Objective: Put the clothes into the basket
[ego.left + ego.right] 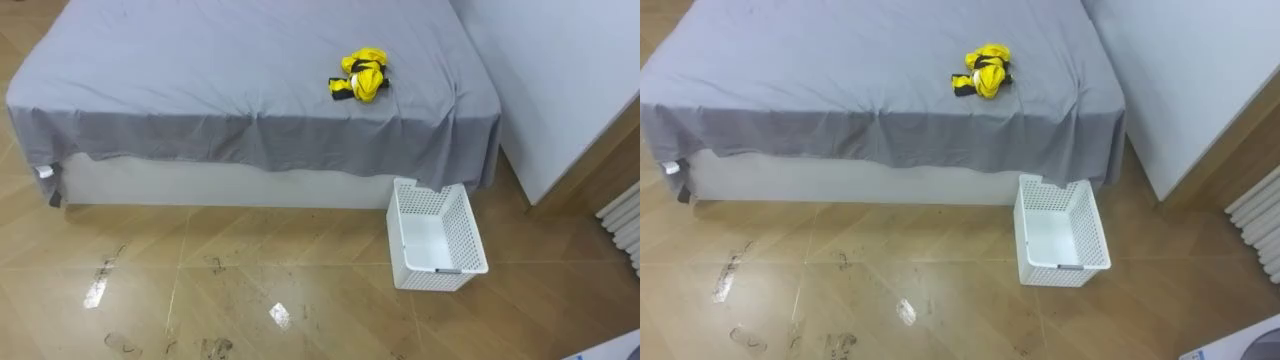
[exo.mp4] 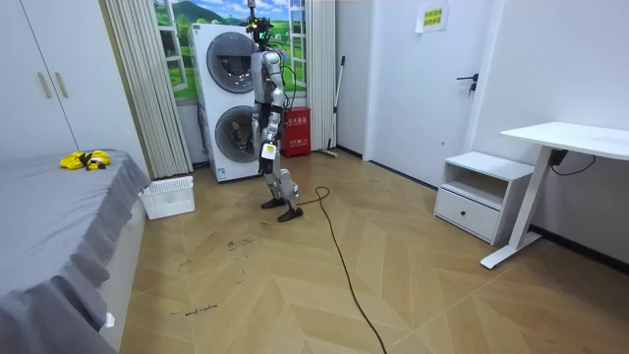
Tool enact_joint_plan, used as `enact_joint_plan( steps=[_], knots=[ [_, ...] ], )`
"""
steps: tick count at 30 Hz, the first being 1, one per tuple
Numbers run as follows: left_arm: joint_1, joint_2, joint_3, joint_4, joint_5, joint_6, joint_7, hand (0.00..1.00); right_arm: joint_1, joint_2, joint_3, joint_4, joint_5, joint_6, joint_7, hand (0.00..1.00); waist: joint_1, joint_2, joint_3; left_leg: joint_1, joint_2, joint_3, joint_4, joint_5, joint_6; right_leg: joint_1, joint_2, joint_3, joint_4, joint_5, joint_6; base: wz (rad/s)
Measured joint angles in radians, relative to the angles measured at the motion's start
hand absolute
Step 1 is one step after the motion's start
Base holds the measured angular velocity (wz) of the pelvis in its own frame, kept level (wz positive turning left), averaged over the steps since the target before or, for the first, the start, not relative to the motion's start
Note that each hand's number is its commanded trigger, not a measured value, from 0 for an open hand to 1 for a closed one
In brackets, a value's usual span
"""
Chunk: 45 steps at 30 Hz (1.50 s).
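One big wooden floor (image 1: 300, 250) runs through the room, and the robot stands on it in front of two washing machines (image 2: 232, 98) stacked one on top of the other. It faces a wide bed (image 1: 200, 70) with a grey sheet, and it is far from that bed.

A white basket (image 1: 470, 235) with small holes in its sides sits on the floor, right up against the side of the bed near the corner on the robot's right. It is upright, its open top is free, and nothing is inside it.

The clothes (image 1: 361, 76) are a small yellow and black bunch. They lie on top of the bed, back from the edge, a bit to the right of the middle of what the robot sees. The basket is almost straight below them, a little more to the right. The bunch is crumpled and a little longer from side to side.

In the room view the left hand (image 2: 267, 150) hangs down by the robot's hip. It is too small there for me to tell if its fingers are straight or curled.

The clothes are far ahead of the hands, so I think the robot has to walk to the bed first. They lie toward its right side, so I think the right arm would be the nearer one then
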Motion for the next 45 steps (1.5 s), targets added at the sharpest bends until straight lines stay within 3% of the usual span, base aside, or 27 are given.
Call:
enact_joint_plan(
  steps=[4, 11, 16, 20, 23, 25, 26, 27, 28, 29, 30, 31, 32, 33, 34, 35, 37, 38, 39, 40, 41, 42, 43, 44, 45],
  knots=[
    [0.003, 0.001, 0.011, -0.003, 0.000, 0.002, 0.001, 0.00, 0.003, 0.004, 0.004, -0.002, 0.030, 0.010, 0.000, 0.00, 0.003, -0.009, 0.0025, 0.000, -0.001, -0.002, 0.001, 0.000, 0.000, 0.002, 0.000, 0.003, 0.000, -0.006, 0.000, 0.00],
    [0.000, 0.002, 0.002, -0.003, -0.002, 0.012, 0.001, 0.00, 0.005, 0.004, 0.008, -0.001, 0.095, 0.009, -0.001, 0.00, -0.002, -0.006, 0.0024, 0.001, -0.001, -0.005, 0.002, 0.000, 0.000, 0.005, 0.000, 0.001, 0.000, -0.008, 0.000, 0.00],
    [0.002, 0.006, -0.005, 0.008, -0.100, 0.015, 0.001, 0.00, 0.013, 0.004, 0.006, -0.002, 0.125, 0.009, -0.008, 0.00, -0.002, -0.010, 0.0030, 0.003, -0.001, -0.005, 0.001, 0.000, 0.000, 0.005, 0.001, 0.003, 0.001, -0.009, 0.000, 0.00],
    [0.006, 0.004, 0.000, 0.005, -0.110, 0.015, -0.003, 0.00, 0.011, 0.005, 0.004, -0.007, 0.102, 0.010, -0.008, 0.00, 0.001, -0.012, 0.0024, 0.001, 0.005, 0.009, 0.008, -0.005, -0.003, -0.009, 0.002, 0.005, 0.026, -0.017, -0.004, -0.07],
    [0.007, 0.005, 0.008, 0.005, -0.158, 0.015, -0.008, 0.00, 0.006, 0.006, -0.015, -0.006, 0.080, 0.011, -0.006, 0.00, 0.002, -0.008, 0.0035, -0.017, 0.029, 0.011, 0.108, -0.065, -0.014, -0.012, 0.018, 0.005, 0.080, -0.051, -0.016, -0.07],
    [0.001, 0.010, 0.008, 0.005, -0.212, 0.015, -0.019, 0.00, 0.009, 0.006, -0.014, -0.006, 0.089, 0.011, -0.006, 0.00, 0.006, 0.000, -0.0001, -0.048, 0.068, 0.020, 0.236, -0.129, -0.036, -0.025, 0.042, 0.000, 0.138, -0.105, -0.039, -0.14],
    [0.001, 0.015, 0.007, -0.003, -0.240, 0.015, -0.021, 0.00, 0.009, 0.008, -0.014, -0.006, 0.090, 0.008, -0.006, 0.00, 0.004, -0.002, -0.0011, -0.092, 0.085, 0.025, 0.336, -0.140, -0.048, -0.035, 0.050, 0.006, 0.164, -0.131, -0.051, 0.00],
    [0.003, 0.016, 0.008, -0.007, -0.257, 0.013, -0.021, 0.00, 0.010, 0.008, -0.015, -0.008, 0.092, 0.006, -0.006, 0.00, 0.002, -0.002, -0.0012, -0.127, 0.094, 0.034, 0.412, -0.138, -0.048, -0.042, 0.052, 0.013, 0.174, -0.138, -0.055, 0.04],
    [-0.004, 0.015, 0.008, -0.016, -0.290, 0.010, -0.023, 0.00, 0.012, 0.003, -0.015, -0.006, 0.096, 0.004, -0.008, 0.00, 0.004, 0.008, -0.0005, -0.203, 0.117, 0.038, 0.566, -0.111, -0.035, -0.040, 0.056, 0.021, 0.183, -0.144, -0.067, 0.00],
    [-0.001, 0.014, 0.008, -0.026, -0.309, 0.007, -0.023, 0.00, 0.012, -0.001, -0.014, -0.006, 0.097, 0.003, -0.008, 0.00, 0.005, 0.010, 0.0000, -0.244, 0.123, 0.033, 0.639, -0.084, -0.020, -0.032, 0.059, 0.031, 0.186, -0.147, -0.074, -0.09],
    [0.005, 0.012, 0.004, -0.040, -0.348, -0.010, -0.027, 0.00, 0.013, -0.006, -0.015, -0.006, 0.101, 0.003, -0.011, 0.00, 0.003, 0.000, 0.0050, -0.301, 0.101, 0.020, 0.698, -0.076, 0.005, -0.020, 0.046, 0.046, 0.197, -0.162, -0.080, 0.00],
    [-0.002, 0.013, -0.025, -0.045, -0.382, -0.020, -0.035, 0.00, 0.014, -0.015, -0.015, -0.006, 0.104, 0.003, -0.020, 0.00, -0.002, 0.001, 0.0057, -0.362, 0.047, 0.027, 0.644, -0.079, 0.012, -0.016, 0.023, 0.049, 0.197, -0.173, -0.074, 0.04],
    [-0.004, 0.012, -0.038, -0.047, -0.402, -0.029, -0.042, 0.00, 0.013, -0.019, -0.015, -0.006, 0.104, 0.004, -0.026, 0.00, 0.002, 0.000, 0.0056, -0.390, 0.021, 0.029, 0.587, -0.075, 0.009, -0.020, 0.011, 0.053, 0.198, -0.181, -0.065, -0.13],
    [-0.004, 0.008, -0.052, -0.052, -0.444, -0.050, -0.048, 0.00, 0.010, -0.025, -0.015, -0.006, 0.100, 0.007, -0.033, 0.00, 0.011, -0.007, 0.0013, -0.437, -0.029, 0.038, 0.427, -0.040, -0.011, -0.021, -0.010, 0.072, 0.195, -0.192, -0.054, -0.48],
    [-0.003, 0.004, -0.052, -0.053, -0.463, -0.065, -0.051, 0.00, 0.011, -0.027, -0.014, -0.008, 0.090, 0.008, -0.033, 0.00, 0.028, -0.002, 0.0018, -0.472, -0.051, 0.034, 0.253, 0.032, -0.018, -0.017, -0.020, 0.080, 0.192, -0.204, -0.052, -0.57],
    [0.000, 0.005, -0.051, -0.053, -0.470, -0.071, -0.053, 0.00, 0.012, -0.024, -0.014, -0.007, 0.083, 0.011, -0.033, 0.00, 0.031, 0.000, 0.0027, -0.486, -0.052, 0.035, 0.199, 0.079, -0.016, -0.010, -0.022, 0.086, 0.189, -0.211, -0.051, -0.59],
    [0.023, 0.005, -0.040, -0.055, -0.503, -0.089, -0.053, 0.00, 0.023, -0.021, -0.014, -0.015, 0.046, 0.024, -0.036, 0.00, 0.027, -0.001, -0.0005, -0.491, -0.052, 0.041, 0.087, 0.217, -0.010, 0.041, -0.044, 0.114, 0.171, -0.247, -0.046, -0.47],
    [0.025, 0.006, -0.041, -0.056, -0.508, -0.091, -0.053, 0.00, 0.027, -0.022, -0.015, -0.019, 0.050, 0.023, -0.036, 0.00, 0.026, -0.004, -0.0042, -0.490, -0.059, 0.050, 0.091, 0.252, 0.010, 0.054, -0.053, 0.124, 0.166, -0.258, -0.039, -0.32],
    [0.026, 0.007, -0.043, -0.063, -0.512, -0.093, -0.057, 0.00, 0.029, -0.024, -0.016, -0.021, 0.056, 0.023, -0.036, 0.00, 0.027, -0.014, -0.0073, -0.499, -0.081, 0.065, 0.113, 0.287, 0.044, 0.069, -0.081, 0.135, 0.151, -0.278, -0.024, -0.22],
    [0.032, 0.010, -0.043, -0.067, -0.510, -0.096, -0.065, 0.00, 0.027, -0.025, -0.021, -0.026, 0.054, 0.023, -0.035, 0.00, 0.026, -0.032, -0.0169, -0.510, -0.112, 0.095, 0.148, 0.264, 0.096, 0.080, -0.116, 0.150, 0.146, -0.287, 0.007, -0.15],
    [0.029, 0.011, -0.042, -0.066, -0.508, -0.097, -0.068, 0.00, 0.032, -0.025, -0.031, -0.028, 0.051, 0.022, -0.033, 0.00, 0.027, -0.037, -0.0183, -0.510, -0.130, 0.099, 0.173, 0.238, 0.100, 0.084, -0.129, 0.154, 0.142, -0.289, 0.013, -0.04],
    [0.024, 0.013, -0.043, -0.065, -0.502, -0.097, -0.075, 0.00, 0.036, -0.024, -0.054, -0.041, 0.049, 0.019, -0.032, 0.00, 0.024, -0.038, -0.0109, -0.512, -0.149, 0.105, 0.225, 0.182, 0.118, 0.082, -0.150, 0.155, 0.178, -0.285, 0.021, 0.00],
    [0.027, 0.014, -0.045, -0.063, -0.500, -0.097, -0.081, 0.00, 0.045, -0.022, -0.059, -0.049, 0.054, 0.007, -0.031, 0.00, 0.028, -0.039, -0.0084, -0.490, -0.159, 0.119, 0.258, 0.133, 0.127, 0.067, -0.168, 0.155, 0.268, -0.271, 0.047, -0.04],
    [0.030, 0.015, -0.051, -0.060, -0.500, -0.098, -0.081, 0.00, 0.040, -0.020, -0.059, -0.052, 0.061, 0.001, -0.032, 0.00, 0.032, -0.037, -0.0065, -0.472, -0.163, 0.121, 0.265, 0.109, 0.129, 0.056, -0.174, 0.156, 0.333, -0.256, 0.068, -0.08],
    [0.040, 0.021, -0.069, -0.059, -0.500, -0.098, -0.082, 0.00, 0.045, -0.017, -0.058, -0.064, 0.074, -0.007, -0.032, 0.00, 0.032, -0.038, -0.0034, -0.420, -0.175, 0.120, 0.256, 0.076, 0.136, 0.016, -0.185, 0.152, 0.484, -0.196, 0.087, 0.00]
  ],
)
